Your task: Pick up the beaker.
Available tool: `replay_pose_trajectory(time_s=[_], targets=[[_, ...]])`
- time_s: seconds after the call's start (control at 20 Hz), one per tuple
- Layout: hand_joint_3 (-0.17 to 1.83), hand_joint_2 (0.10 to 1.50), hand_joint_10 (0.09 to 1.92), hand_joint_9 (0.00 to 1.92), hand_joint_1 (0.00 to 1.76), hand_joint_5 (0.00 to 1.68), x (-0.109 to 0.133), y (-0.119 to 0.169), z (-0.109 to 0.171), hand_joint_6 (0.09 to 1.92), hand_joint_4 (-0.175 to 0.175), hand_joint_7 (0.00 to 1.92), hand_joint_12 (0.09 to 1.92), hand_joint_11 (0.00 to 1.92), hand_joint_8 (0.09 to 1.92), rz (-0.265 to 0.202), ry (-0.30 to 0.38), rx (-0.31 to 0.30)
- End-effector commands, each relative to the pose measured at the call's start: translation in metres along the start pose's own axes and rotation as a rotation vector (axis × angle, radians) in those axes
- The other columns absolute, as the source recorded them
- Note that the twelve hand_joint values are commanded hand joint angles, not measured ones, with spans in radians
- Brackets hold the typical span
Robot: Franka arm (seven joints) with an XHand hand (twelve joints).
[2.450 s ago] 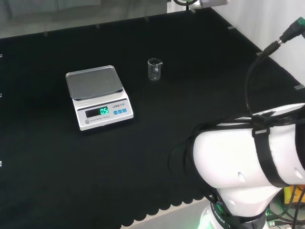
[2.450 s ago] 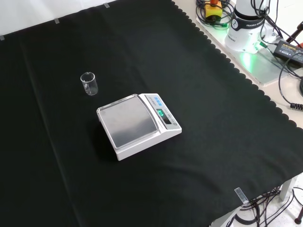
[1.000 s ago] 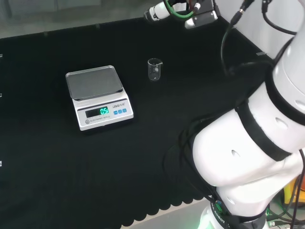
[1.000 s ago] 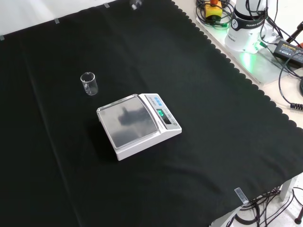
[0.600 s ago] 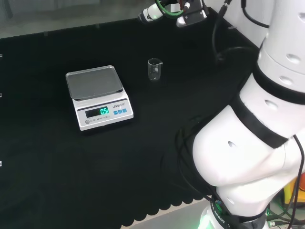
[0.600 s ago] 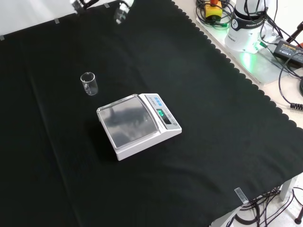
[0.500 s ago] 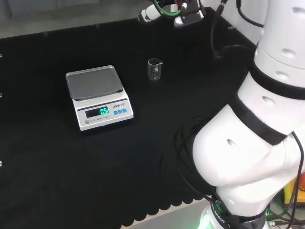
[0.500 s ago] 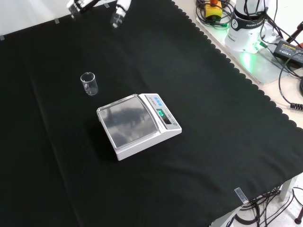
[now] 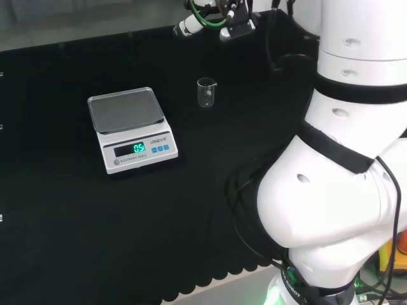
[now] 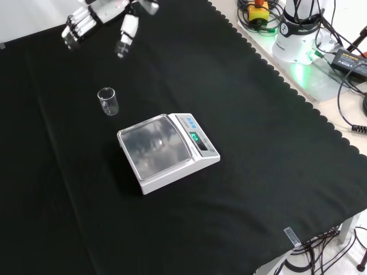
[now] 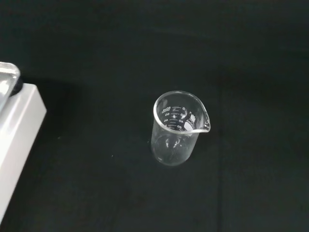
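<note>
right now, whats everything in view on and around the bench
beaker: one, clear glass, upright on the cloth, apart from the scale, to its upper left in the front view; looks empty in the wrist view
scale: one, white with a grey metal pan and lit green display, mid-cloth
cloth: one, black, covers the bench
cables and power brick: black, off the cloth at upper right in the front view
arm: one, white, at right in the head view
hand: one, black and white, fingers straight, in the air above the beaker, touching nothing

Beaker (image 9: 206,93) upright on black-clothed counter (image 9: 63,222), right of scale (image 9: 130,129). Hand (image 9: 216,16) above, apart from beaker; arm link (image 9: 337,210) at right.
</note>
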State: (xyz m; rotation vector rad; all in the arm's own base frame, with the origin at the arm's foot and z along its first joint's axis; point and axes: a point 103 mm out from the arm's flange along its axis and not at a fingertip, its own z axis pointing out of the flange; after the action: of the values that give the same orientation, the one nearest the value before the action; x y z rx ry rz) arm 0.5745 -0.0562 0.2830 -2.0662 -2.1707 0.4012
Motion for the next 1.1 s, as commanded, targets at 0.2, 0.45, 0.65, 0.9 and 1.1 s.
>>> replay_pose_trajectory(time_s=[0.2, 0.45, 0.65, 0.9, 1.1], targets=[[-0.08, 0.98, 0.34, 0.00, 0.23, 0.00, -0.029, 0.039, 0.052, 0.09, -0.155, 0.05, 1.39, 0.00, 0.09, 0.024, -0.005, 0.079], [-0.08, 0.97, 0.34, 0.00, 0.23, 0.00, -0.030, 0.041, 0.068, 0.09, -0.155, 0.05, 1.39, 0.00, 0.09, 0.020, 0.014, 0.097], [-0.08, 0.97, 0.35, 0.00, 0.23, 0.00, -0.024, 0.046, 0.077, 0.09, -0.156, 0.05, 1.40, 0.00, 0.09, 0.012, 0.006, 0.115], [-0.08, 0.97, 0.35, 0.00, 0.23, 0.00, -0.014, 0.060, 0.095, 0.09, -0.156, 0.05, 1.40, 0.00, 0.09, 0.001, -0.001, 0.155], [-0.08, 0.97, 0.35, 0.00, 0.23, 0.00, -0.016, 0.069, 0.115, 0.09, -0.156, 0.05, 1.40, 0.00, 0.09, 0.002, 0.010, 0.184]])
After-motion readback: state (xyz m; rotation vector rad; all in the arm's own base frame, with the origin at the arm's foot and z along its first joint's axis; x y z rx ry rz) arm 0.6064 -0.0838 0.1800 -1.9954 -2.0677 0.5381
